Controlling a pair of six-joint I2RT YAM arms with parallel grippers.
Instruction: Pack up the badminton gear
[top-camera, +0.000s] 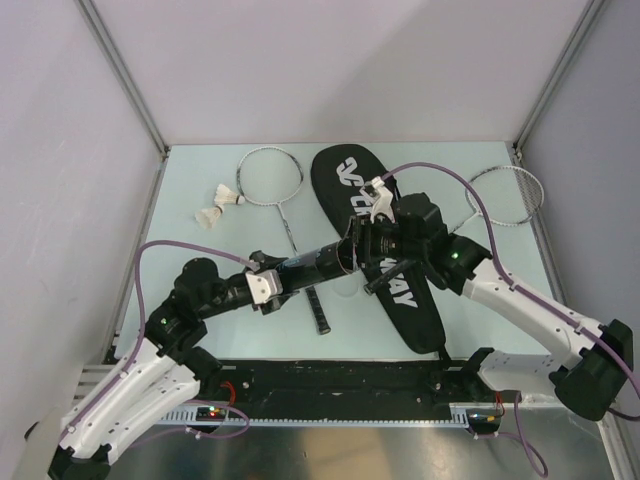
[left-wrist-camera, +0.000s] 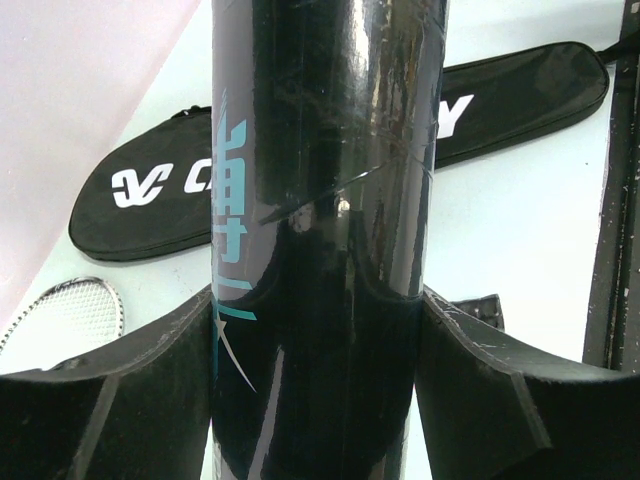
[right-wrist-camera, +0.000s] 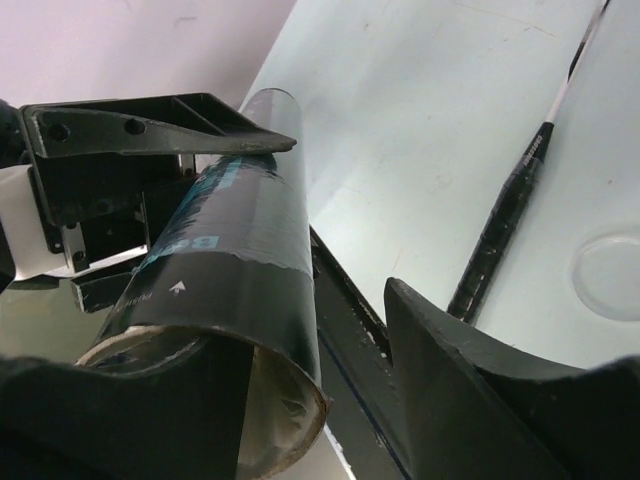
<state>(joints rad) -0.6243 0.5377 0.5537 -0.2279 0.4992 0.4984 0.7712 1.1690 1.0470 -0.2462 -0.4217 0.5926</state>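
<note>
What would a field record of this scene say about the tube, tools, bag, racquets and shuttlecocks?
tube: black, open-ended, held above bag
left tool: shut on tube
right tool: open, at tube's open end
bag: flat on table
racquets: two, either side of bag
shuttlecocks: two, beside one racquet's head

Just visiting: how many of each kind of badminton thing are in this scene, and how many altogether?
Thin silver racquets with black handles: 2
White feather shuttlecocks: 2
Black cylindrical tube: 1
Black racquet-shaped CROSSWAY bag: 1
Total: 6
</note>
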